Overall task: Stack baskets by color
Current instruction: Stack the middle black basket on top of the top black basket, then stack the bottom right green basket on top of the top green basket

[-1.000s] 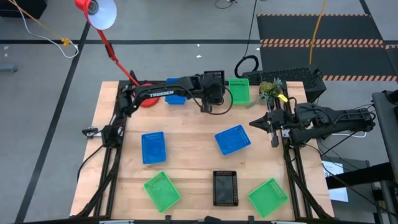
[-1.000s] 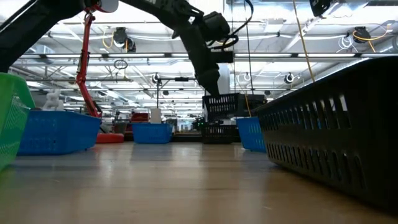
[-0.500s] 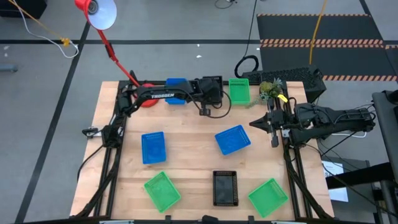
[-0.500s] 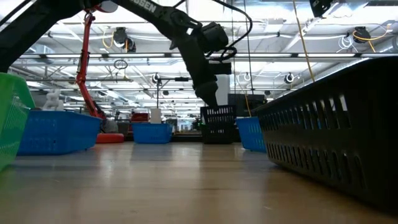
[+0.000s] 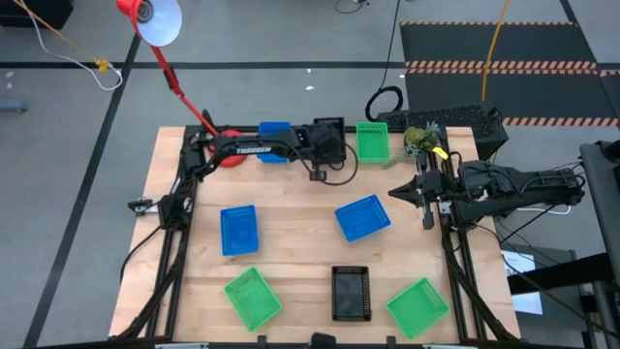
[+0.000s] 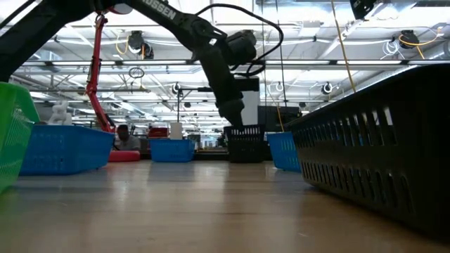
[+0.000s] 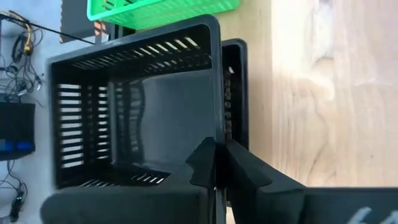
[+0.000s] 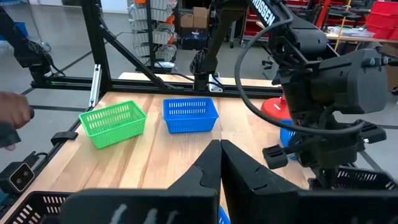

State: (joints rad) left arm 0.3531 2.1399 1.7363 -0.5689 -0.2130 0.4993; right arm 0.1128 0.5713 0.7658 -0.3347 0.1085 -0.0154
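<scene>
A: Checking the left pincer (image 7: 216, 165) first. Clenched, by the left wrist view, on the near wall of a black basket (image 7: 137, 106), fingers either side of that wall.

B: Position of that basket?

A: Far edge of the table (image 5: 291, 194), just beside a green basket (image 5: 372, 142). Sitting on or in a second black basket (image 7: 235, 93), whose rim shows past one side wall of the held one. From the low view, resting low, close to table level; full seating not confirmed.

B: Relation that matters for the coming move?

A: Held basket directly ahead of the left pincer, long axes of the two black baskets apparently parallel but offset sideways. Probably needs a small sideways nudge before letting go, otherwise risk of a crooked stack.

B: Third black basket (image 5: 350, 292)?

A: Near edge, well apart from the pair, long axis running near to far. About midway between the two arms' sides.

B: Right pincer (image 5: 407, 191)?

A: Clenched on nothing, waiting above the right edge of the table.
</scene>
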